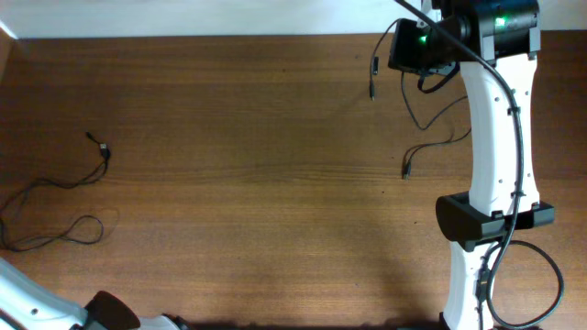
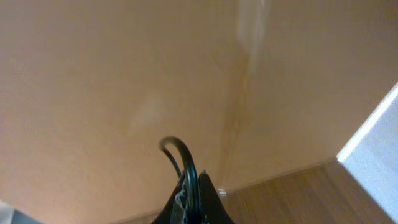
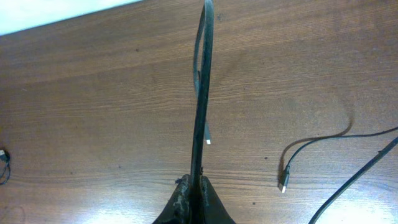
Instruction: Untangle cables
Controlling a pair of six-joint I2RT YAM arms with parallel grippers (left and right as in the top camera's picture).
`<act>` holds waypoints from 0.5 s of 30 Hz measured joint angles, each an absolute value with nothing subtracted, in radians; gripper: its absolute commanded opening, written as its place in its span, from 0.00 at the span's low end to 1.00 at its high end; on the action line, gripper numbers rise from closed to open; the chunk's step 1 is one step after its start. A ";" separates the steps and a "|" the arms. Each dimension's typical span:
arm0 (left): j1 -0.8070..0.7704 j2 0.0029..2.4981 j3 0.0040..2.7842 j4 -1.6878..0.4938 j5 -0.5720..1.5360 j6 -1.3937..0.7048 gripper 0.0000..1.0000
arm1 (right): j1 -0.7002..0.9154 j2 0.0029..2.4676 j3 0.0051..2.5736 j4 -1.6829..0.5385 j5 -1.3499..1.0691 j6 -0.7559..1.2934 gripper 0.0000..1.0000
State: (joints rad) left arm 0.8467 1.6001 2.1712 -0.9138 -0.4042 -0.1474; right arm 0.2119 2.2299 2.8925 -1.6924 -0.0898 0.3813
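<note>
Right gripper pinches a cable near the far table edge, left gripper pressed together, wide bare wood between

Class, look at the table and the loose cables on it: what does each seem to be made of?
Table: wood or wood-look laminate, matte brown, straight grain lines. Cables: probably rubber or plastic sheath, matte black, bending in loose curves; plug tip pale and silvery, likely metal.

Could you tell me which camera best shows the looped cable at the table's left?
Overhead: the looped cable lies nearly whole. The right wrist view catches a bit at its edge; the left wrist view faces a wall.
</note>
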 measured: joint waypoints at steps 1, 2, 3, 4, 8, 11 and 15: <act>0.843 1.605 2.171 -0.947 -0.379 -0.152 0.00 | 0.212 2.230 2.893 -1.692 -0.090 0.381 0.04; 0.835 1.608 2.171 -0.981 -0.360 -0.155 0.00 | 0.212 2.230 2.893 -1.692 -0.090 0.381 0.04; 0.826 1.612 2.171 -1.019 -0.346 -0.156 0.00 | 0.212 2.230 2.893 -1.692 -0.090 0.381 0.04; 0.812 1.620 2.171 -1.057 -0.332 -0.158 0.00 | 0.212 2.230 2.893 -1.693 -0.090 0.381 0.04; 0.752 1.708 2.172 -1.229 -0.297 -0.162 0.00 | 0.212 2.230 2.893 -1.693 -0.090 0.381 0.04; 0.702 1.794 2.143 -1.269 -0.285 -0.162 0.00 | 0.212 2.230 2.893 -1.693 -0.090 0.381 0.04; 0.604 1.908 2.103 -1.224 -0.278 -0.162 0.20 | 0.212 2.230 2.893 -1.693 -0.090 0.381 0.04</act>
State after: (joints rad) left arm 0.6041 1.9083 2.1033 -1.2243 -0.2779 -0.1619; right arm 0.2119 2.2299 2.8925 -1.6928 -0.0898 0.3809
